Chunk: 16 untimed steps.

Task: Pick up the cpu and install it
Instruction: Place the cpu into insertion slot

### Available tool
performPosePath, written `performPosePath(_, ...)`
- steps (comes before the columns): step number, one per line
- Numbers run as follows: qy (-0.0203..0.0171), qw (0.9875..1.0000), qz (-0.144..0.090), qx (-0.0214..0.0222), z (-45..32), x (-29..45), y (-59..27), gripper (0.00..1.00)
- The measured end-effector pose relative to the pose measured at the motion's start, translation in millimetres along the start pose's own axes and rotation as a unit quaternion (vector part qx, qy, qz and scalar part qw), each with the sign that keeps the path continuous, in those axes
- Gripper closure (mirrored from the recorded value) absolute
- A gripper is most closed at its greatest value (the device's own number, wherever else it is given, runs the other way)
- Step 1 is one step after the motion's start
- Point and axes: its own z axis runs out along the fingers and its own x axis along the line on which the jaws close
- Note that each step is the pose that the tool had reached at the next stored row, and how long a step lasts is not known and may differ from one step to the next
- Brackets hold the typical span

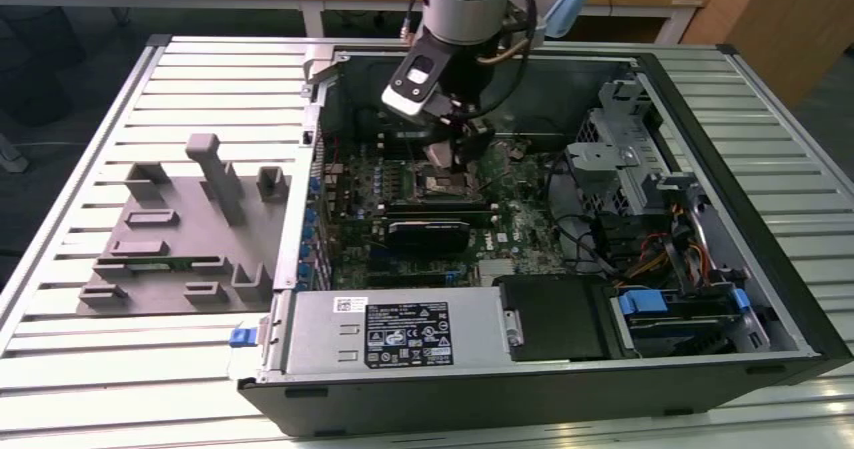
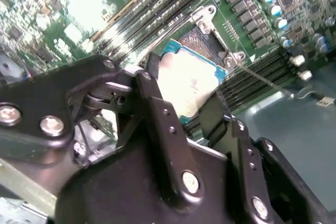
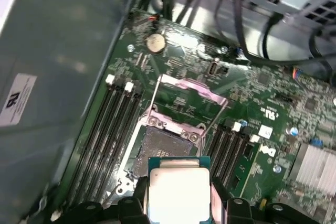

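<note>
The cpu (image 3: 178, 192) is a flat square chip with a pale silver top and a thin green rim. My gripper (image 3: 178, 205) is shut on it, a black finger (image 2: 155, 98) on each side. In both wrist views the cpu (image 2: 189, 80) hangs just above and slightly off the open socket (image 3: 163, 148) on the green motherboard. The socket's metal load frame (image 3: 191, 87) stands lifted open. In the exterior view my gripper (image 1: 451, 154) reaches down inside the open computer case (image 1: 694, 99), right over the socket (image 1: 447, 181).
Memory slots (image 3: 105, 129) flank the socket on both sides. A black finned block (image 1: 427, 231) lies just in front of it. A drive cage (image 1: 627, 159), cables (image 1: 641, 254) and the power supply (image 1: 387, 329) crowd the case. A grey fixture plate with upright blocks (image 1: 174, 239) sits at the exterior view's left.
</note>
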Motion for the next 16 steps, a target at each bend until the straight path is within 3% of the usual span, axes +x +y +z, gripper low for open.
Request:
performPosePath(4,-0.0009,0.9993,0.037,0.0001,0.4,0.0,0.0,0.45)
performPosePath(8,-0.0018,0.9974,0.073,0.0002,0.9,0.0,0.0,0.45)
performPosePath(12,-0.0026,0.994,0.109,0.0003,1.5,0.0,0.0,0.45)
performPosePath(16,-0.0035,0.9896,0.144,0.0003,3.5,0.0,-0.1,0.45)
